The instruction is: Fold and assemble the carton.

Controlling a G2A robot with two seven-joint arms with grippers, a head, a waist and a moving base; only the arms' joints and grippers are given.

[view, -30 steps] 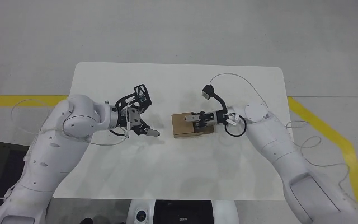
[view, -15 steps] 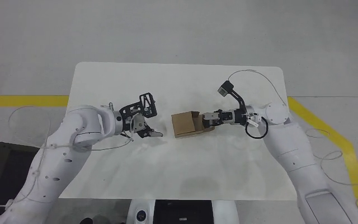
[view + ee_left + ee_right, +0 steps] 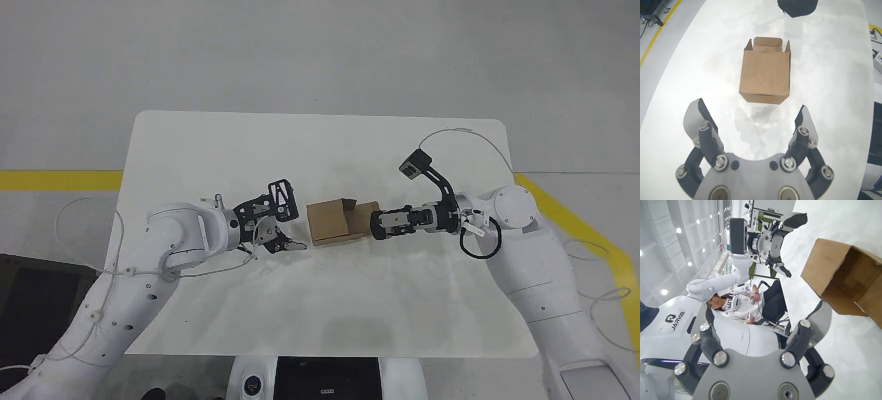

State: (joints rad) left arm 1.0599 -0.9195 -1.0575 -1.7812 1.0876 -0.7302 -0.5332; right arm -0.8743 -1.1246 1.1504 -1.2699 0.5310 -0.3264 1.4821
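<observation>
Step in hand: closing the open end; neither gripper holds the carton.

Left gripper [image 3: 752,111] is spread wide and empty, just short of the closed end of the carton [image 3: 765,75]. The carton lies on its side mid-table [image 3: 200,150], flaps standing out at the far end. Right gripper [image 3: 377,222] is also spread and empty, just beside that open end; whether it touches a flap cannot be told. Judged next: left braces the closed end, right folds the side flaps in, then tucks the lid flap.

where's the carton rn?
Top view: the carton lies on the table between the left gripper and right gripper, open end toward the right one.
</observation>
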